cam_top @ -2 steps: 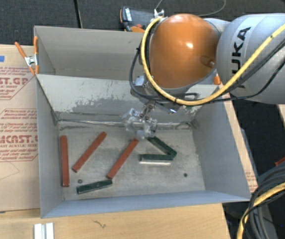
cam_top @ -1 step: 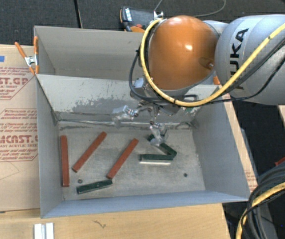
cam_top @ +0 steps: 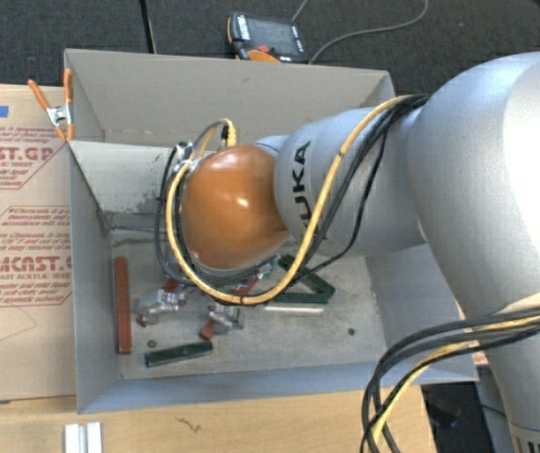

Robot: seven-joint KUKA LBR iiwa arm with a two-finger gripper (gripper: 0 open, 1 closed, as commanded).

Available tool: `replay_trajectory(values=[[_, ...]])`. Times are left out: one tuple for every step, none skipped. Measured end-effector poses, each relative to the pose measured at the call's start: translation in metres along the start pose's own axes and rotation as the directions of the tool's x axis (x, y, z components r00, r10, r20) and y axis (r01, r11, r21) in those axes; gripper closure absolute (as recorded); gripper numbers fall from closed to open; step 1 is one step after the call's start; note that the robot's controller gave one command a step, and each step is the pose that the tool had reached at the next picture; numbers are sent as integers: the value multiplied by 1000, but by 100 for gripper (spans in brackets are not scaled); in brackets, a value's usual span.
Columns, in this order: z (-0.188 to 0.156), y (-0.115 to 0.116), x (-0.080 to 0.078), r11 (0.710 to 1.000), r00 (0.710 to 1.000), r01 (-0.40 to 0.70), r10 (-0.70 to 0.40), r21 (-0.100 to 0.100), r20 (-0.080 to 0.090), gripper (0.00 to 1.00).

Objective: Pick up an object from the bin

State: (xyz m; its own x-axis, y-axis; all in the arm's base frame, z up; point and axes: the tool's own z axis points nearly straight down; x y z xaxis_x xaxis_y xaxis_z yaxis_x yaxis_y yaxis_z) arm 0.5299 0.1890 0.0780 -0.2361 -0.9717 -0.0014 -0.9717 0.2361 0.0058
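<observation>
Stick lies left of pen; frame behind, further right

pretty bright feed on my end, arm nearly washed out white on the right, soft glare spot on the orange cover, light grey bin floor under it

One red-brown bar, one dark green stick — one green triangular frame.
</observation>
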Motion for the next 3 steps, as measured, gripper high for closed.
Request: replay_trajectory(values=[[5,35,55,1000,1000,25,-25,0,-4,0],[-5,23,95,1000,1000,-1,1,5,-2,0],[8,2,8,999,999,-34,34,7,7,0]])
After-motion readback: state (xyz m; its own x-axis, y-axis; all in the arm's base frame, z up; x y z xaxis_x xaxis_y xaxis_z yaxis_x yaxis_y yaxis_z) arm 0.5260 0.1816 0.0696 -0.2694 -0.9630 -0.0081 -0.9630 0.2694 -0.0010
